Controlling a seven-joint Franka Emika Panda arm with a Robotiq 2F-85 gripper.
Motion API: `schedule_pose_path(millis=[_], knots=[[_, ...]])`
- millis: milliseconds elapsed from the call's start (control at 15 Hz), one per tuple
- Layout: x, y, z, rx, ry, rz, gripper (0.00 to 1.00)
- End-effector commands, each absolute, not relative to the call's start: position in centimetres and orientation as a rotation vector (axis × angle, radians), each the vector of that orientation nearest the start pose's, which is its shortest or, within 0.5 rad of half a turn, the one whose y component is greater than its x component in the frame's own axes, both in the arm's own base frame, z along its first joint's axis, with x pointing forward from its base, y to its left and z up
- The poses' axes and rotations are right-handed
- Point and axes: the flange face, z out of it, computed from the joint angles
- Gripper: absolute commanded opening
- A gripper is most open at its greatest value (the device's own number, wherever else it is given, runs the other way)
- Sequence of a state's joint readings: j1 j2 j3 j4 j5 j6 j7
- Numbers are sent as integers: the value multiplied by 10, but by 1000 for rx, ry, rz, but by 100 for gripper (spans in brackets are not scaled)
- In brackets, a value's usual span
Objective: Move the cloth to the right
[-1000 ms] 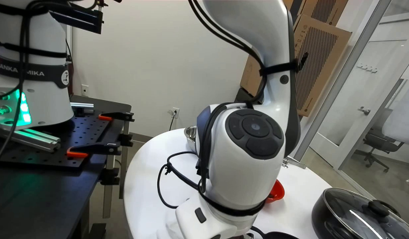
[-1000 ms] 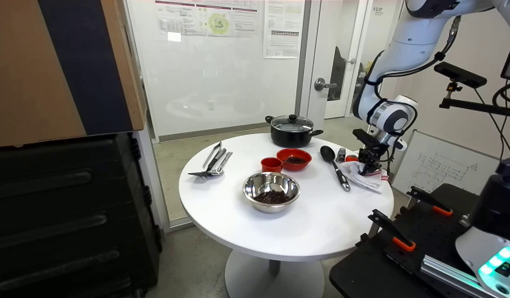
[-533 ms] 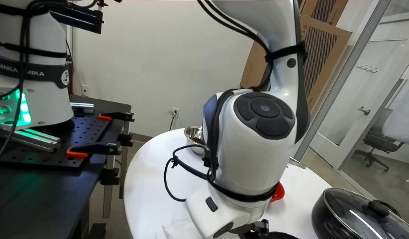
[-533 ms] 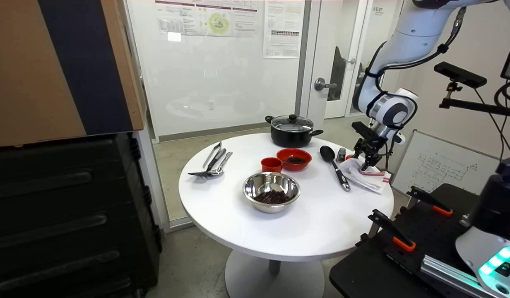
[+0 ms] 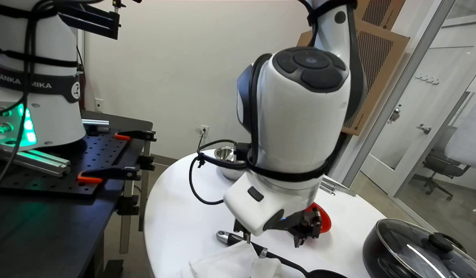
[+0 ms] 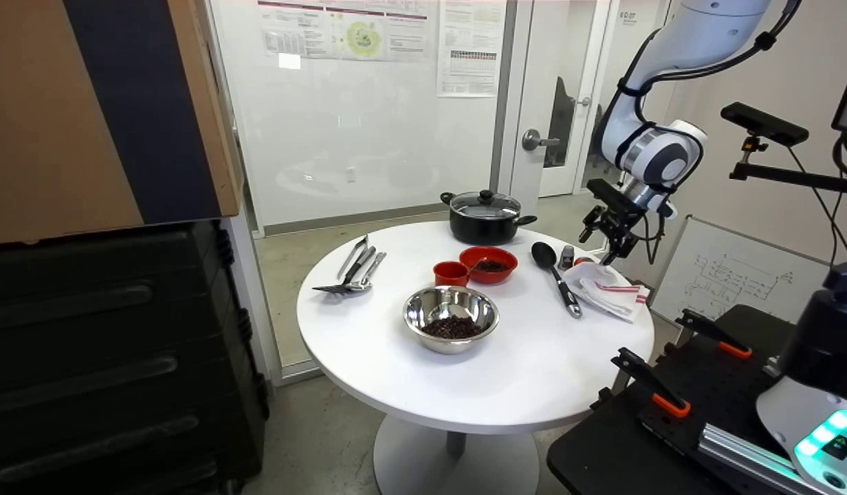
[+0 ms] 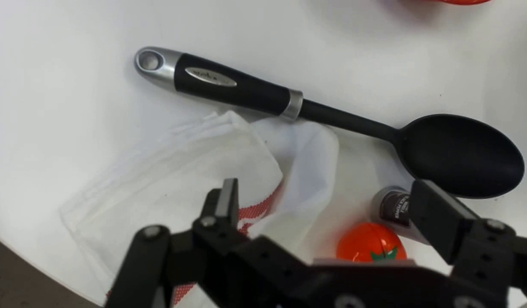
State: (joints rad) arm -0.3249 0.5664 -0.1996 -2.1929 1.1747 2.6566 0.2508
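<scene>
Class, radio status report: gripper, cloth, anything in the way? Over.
Gripper open, holding nothing. Cloth rumpled on table, red stripes showing. Black spoon close alongside; tomato and shaker nearby, possibly in the way.
</scene>
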Motion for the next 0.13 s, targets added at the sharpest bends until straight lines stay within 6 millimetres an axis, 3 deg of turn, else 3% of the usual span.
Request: schedule_pose_path(millis=[0, 67], knots=[[435, -290, 118, -1693, 2177, -29, 100], [434, -289, 118, -1693, 2177, -28, 100]])
